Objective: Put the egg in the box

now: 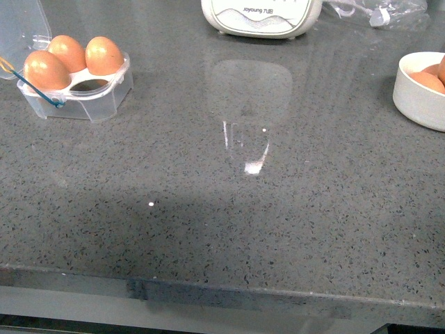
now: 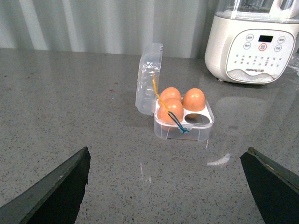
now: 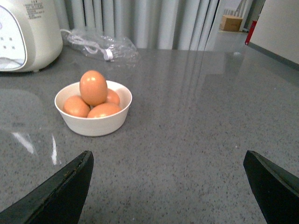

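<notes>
The clear plastic egg box (image 1: 104, 94) sits at the far left of the grey counter, lid open, with three brown eggs (image 1: 104, 54) in it and one cell empty. The left wrist view shows the box (image 2: 205, 130) with its raised lid and yellow and blue loops. A white bowl (image 1: 417, 97) at the far right holds several brown eggs (image 3: 93, 87); the right wrist view shows the bowl (image 3: 96, 126) too. My left gripper (image 2: 166, 186) is open and empty, some way short of the box. My right gripper (image 3: 168, 186) is open and empty, short of the bowl. Only a bit of my right arm shows in the front view, at the bottom right edge.
A white Joyoung cooker (image 1: 261, 17) stands at the back middle, also in the left wrist view (image 2: 252, 44). A clear plastic bag with a cable (image 3: 100, 46) lies behind the bowl. The counter's front edge (image 1: 222, 289) runs along the bottom.
</notes>
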